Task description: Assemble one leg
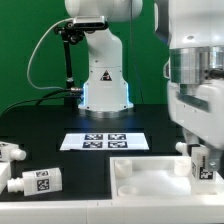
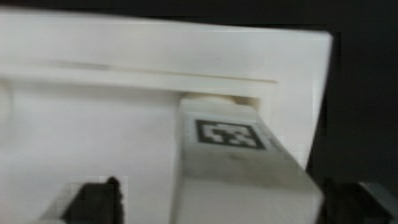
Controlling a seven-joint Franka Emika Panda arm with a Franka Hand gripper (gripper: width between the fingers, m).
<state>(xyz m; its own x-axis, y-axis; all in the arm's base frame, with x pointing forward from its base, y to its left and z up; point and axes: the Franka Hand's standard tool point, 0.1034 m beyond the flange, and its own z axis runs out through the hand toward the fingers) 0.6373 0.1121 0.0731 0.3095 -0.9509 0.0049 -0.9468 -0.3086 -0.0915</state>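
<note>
A white leg [image 2: 240, 170] with a black-and-white tag [image 2: 228, 135] stands between my fingers, its far end against a corner of the large white tabletop [image 2: 107, 110]. My gripper [image 2: 217, 200] straddles it. One finger [image 2: 342, 203] lies against the leg's side. The other finger [image 2: 98, 203] stands off with a visible gap, so the jaws look open. In the exterior view the gripper [image 1: 205, 162] is at the right, over the tabletop [image 1: 150, 172], with the leg's tag [image 1: 207, 169] showing below it. Two more legs [image 1: 12, 152] [image 1: 35, 182] lie at the left.
The marker board [image 1: 105, 141] lies flat in the middle of the black table. The robot base [image 1: 103, 85] stands behind it, with a black pole [image 1: 68, 60] to its left. A green backdrop closes the rear.
</note>
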